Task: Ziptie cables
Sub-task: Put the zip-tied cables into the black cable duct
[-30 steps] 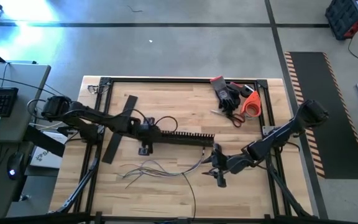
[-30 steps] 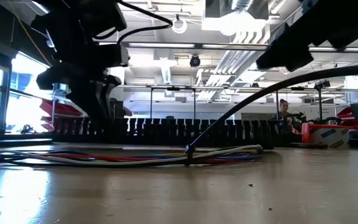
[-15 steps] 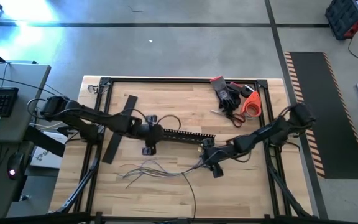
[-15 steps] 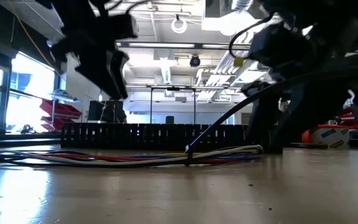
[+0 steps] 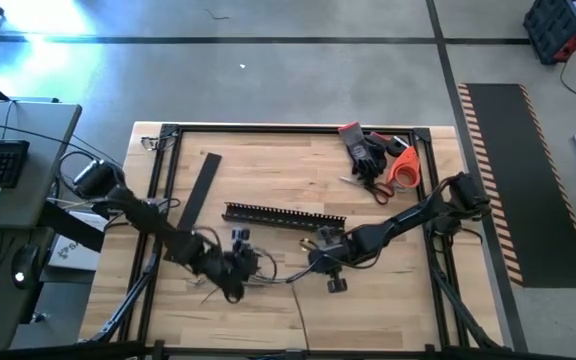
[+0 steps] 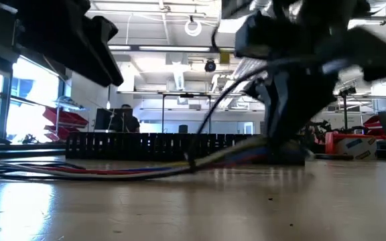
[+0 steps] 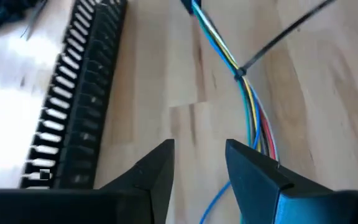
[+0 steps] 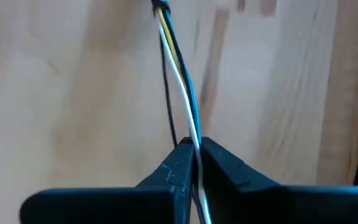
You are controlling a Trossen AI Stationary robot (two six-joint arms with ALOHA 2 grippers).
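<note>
Step in hand: gathering the cables (image 7: 248,102), which lie on the wooden surface (image 5: 268,165) just in front of the slotted duct (image 5: 283,214), a black zip tie (image 7: 278,34) already looped round them. The right end effector (image 8: 196,155) is clenched on one end of the bundle; the left end effector (image 7: 199,162) is released, poised beside the other. Next move, by judgement: the left must close on the bundle or tie tail; open room in front, duct and frame rail (image 5: 438,215) hemming the back and left.
</note>
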